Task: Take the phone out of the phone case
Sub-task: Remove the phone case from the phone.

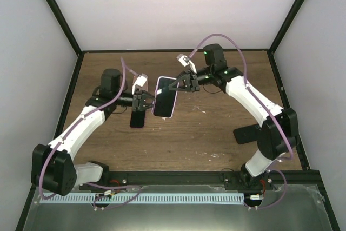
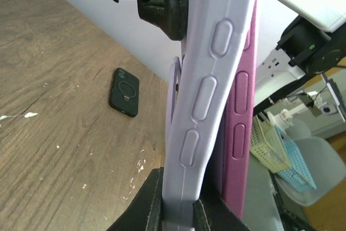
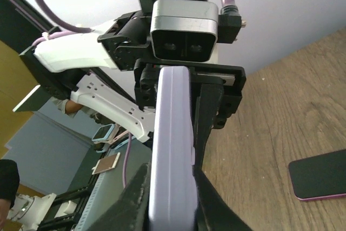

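**Top external view: cased phone held aloft between both tools**

The phone point(image 1: 165, 98) shows its dark face inside the lavender phone case point(image 2: 203, 106), which hangs in the air above the surface point(image 1: 216, 128). The left tool point(image 1: 147, 101) is clamped on the case's left long edge, and the right tool point(image 1: 178, 84) is clamped near its far right corner. Each wrist view shows fingers pressed against the lavender shell. Below the case's near left corner, a dark handset point(image 1: 137, 118) lies flat on the surface.

My reading of the risk is that an uneven pull or twist between the tools could slip the case from one grip. The phone could also pop free and fall onto the handset beneath.

A pink slab point(image 2: 240, 112) lies right against the case in the left wrist view, and I cannot tell whether it is the phone edging out. A dark green case point(image 2: 124, 91) on the surface beyond it matches a dark handset near the surface's right edge from above.
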Controlling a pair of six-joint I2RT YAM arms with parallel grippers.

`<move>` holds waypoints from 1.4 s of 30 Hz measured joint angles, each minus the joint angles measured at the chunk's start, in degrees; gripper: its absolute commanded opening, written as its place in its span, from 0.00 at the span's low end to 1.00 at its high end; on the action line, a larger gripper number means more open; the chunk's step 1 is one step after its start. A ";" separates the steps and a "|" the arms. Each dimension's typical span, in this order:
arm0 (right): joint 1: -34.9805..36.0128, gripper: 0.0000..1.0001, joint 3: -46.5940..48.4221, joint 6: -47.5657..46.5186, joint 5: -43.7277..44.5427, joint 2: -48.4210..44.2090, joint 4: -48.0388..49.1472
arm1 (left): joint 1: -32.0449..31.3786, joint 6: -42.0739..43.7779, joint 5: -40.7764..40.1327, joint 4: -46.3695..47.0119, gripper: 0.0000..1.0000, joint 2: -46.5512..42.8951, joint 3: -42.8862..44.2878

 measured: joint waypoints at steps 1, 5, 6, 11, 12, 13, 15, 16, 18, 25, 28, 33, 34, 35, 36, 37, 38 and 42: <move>0.04 0.24 0.94 -0.85 0.57 0.68 -1.62 | 0.44 -1.66 0.22 1.97 0.00 -0.17 -1.09; 1.22 0.46 3.65 -4.28 4.35 2.95 -5.05 | 2.89 -9.07 0.17 8.46 0.00 -0.83 -3.76; 1.66 0.49 4.04 -5.44 6.01 3.13 -5.55 | 3.74 -11.15 0.04 9.94 0.00 -0.96 -4.28; 1.84 0.57 5.55 -8.72 15.43 2.86 -7.08 | 8.22 -20.72 -0.79 17.64 0.00 -0.96 -7.17; 1.84 0.57 5.90 -9.51 18.12 2.64 -7.39 | 8.94 -22.27 -1.31 18.69 0.00 -0.92 -7.52; 1.84 0.58 6.08 -10.16 20.68 2.32 -7.48 | 9.86 -24.33 -2.01 19.78 0.00 -0.74 -7.85; 1.84 0.58 6.27 -11.37 25.16 1.53 -7.43 | 10.99 -27.58 -3.43 20.83 0.00 -0.09 -8.04; 1.84 0.58 6.36 -12.02 27.45 1.05 -7.41 | 11.39 -28.74 -4.00 21.16 0.00 0.42 -8.04; 1.95 0.58 6.78 -13.05 31.23 0.46 -7.41 | 11.85 -30.82 -4.98 21.27 0.00 1.79 -7.98; 7.43 0.58 7.06 -18.34 47.10 -1.64 -6.82 | 11.87 -36.41 -11.04 14.19 0.00 4.48 -5.77; 11.69 0.59 7.06 -21.20 53.90 -2.16 -6.12 | 11.89 -38.71 -13.40 11.87 0.00 4.48 -5.01; 18.53 0.60 6.84 -25.66 63.95 -2.27 -4.79 | 11.89 -41.72 -15.93 9.07 0.00 4.48 -4.90; 19.87 0.60 6.71 -26.49 65.72 -2.27 -4.44 | 11.89 -42.21 -16.31 8.66 0.00 4.48 -4.90; 20.92 0.60 6.56 -27.19 67.19 -2.27 -4.09 | 11.89 -42.84 -16.55 8.44 0.00 4.48 -4.90; 21.81 0.60 6.45 -27.85 68.57 -2.27 -3.82 | 11.89 -43.47 -16.76 8.24 0.00 4.48 -4.90; 22.88 0.60 6.25 -28.57 70.03 -2.25 -3.45 | 11.89 -43.95 -16.94 8.13 0.00 4.48 -4.90; 23.76 0.60 6.03 -29.18 71.45 -2.25 -3.08 | 11.89 -44.54 -17.14 8.02 0.00 4.48 -4.90; 26.99 0.60 4.79 -31.56 76.26 -1.99 -1.79 | 11.89 -46.36 -17.68 7.72 0.00 4.48 -4.90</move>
